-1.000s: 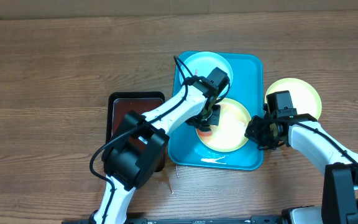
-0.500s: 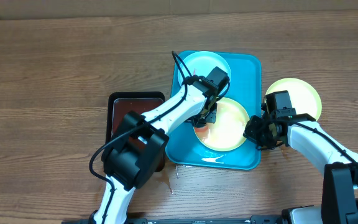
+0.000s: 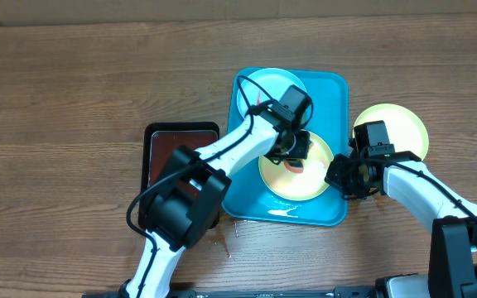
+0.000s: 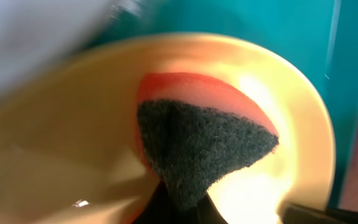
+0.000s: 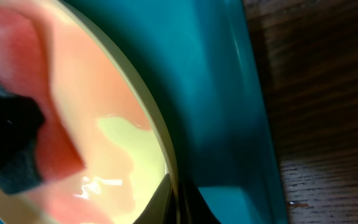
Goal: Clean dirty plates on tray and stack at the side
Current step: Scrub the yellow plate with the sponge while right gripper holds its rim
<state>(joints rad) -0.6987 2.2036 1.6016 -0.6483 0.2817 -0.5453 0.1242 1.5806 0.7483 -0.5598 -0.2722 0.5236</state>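
Note:
The blue tray (image 3: 331, 91) holds a pale blue-white plate (image 3: 259, 83) at the back and a white plate with a yellow-green rim (image 3: 309, 182) at the front. My left gripper (image 3: 292, 149) is shut on an orange sponge with a dark scouring pad (image 4: 204, 143) and presses it on the front plate (image 4: 61, 155). My right gripper (image 3: 339, 177) is shut on that plate's right rim (image 5: 160, 143), with its jaws (image 5: 176, 199) either side of the edge. The sponge also shows in the right wrist view (image 5: 8, 140). A second yellow-green-rimmed plate (image 3: 400, 124) lies on the table right of the tray.
A smaller dark brown tray (image 3: 160, 141) lies left of the blue tray, partly under my left arm. The wooden table (image 3: 73, 91) surrounds both trays. The blue tray's right wall (image 5: 229, 93) runs close beside my right gripper.
My left gripper has moved the sponge to the right, from the front plate's left edge toward its middle. The blue tray shifted slightly. My right gripper has stayed on the rim.

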